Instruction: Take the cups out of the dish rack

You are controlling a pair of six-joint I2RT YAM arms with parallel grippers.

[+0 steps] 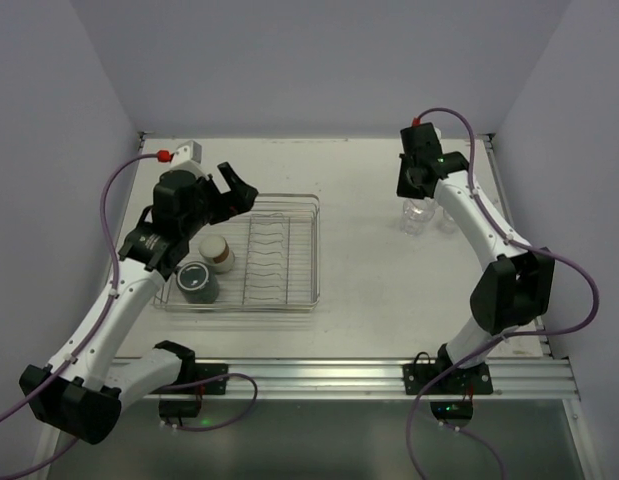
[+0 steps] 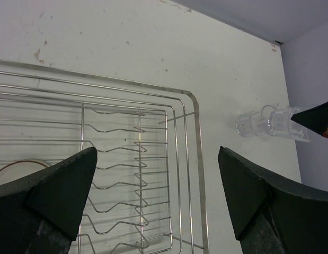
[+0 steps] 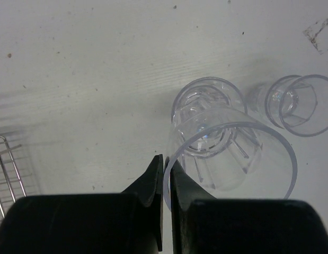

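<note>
The silver wire dish rack lies left of centre. In its left end stand a cream cup and a dark mug. My left gripper hovers open over the rack's far left part, holding nothing. In the left wrist view that gripper spans the plate-slot wires of the rack. My right gripper is shut on the rim of a clear tumbler, held just over another clear tumbler on the table. A third tumbler stands beside them.
A small white box with a red part sits on my left arm's wrist. An aluminium rail runs along the near edge. Purple cables loop from both arms. Walls close the left, far and right sides.
</note>
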